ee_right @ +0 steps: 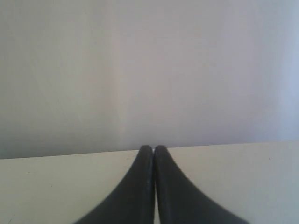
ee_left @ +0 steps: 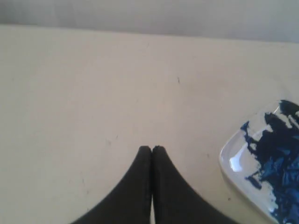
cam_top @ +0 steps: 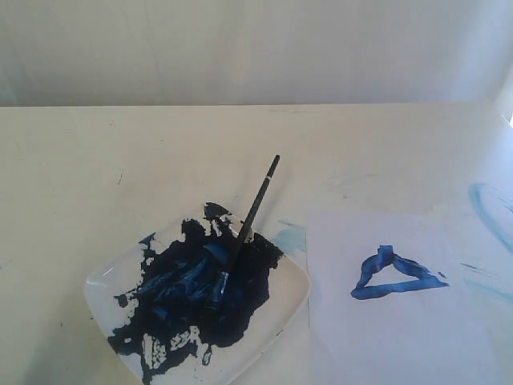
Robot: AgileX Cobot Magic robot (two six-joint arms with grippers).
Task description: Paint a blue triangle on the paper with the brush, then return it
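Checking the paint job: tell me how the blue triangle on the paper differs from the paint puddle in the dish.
The blue triangle is an outline with white paper showing inside; the paint puddle is a filled, ragged blot. The triangle is mid blue; the puddle is far darker, nearly black. The triangle lies bare on the paper; the puddle sits in the dish with the brush lying across it. Both are blue paint.
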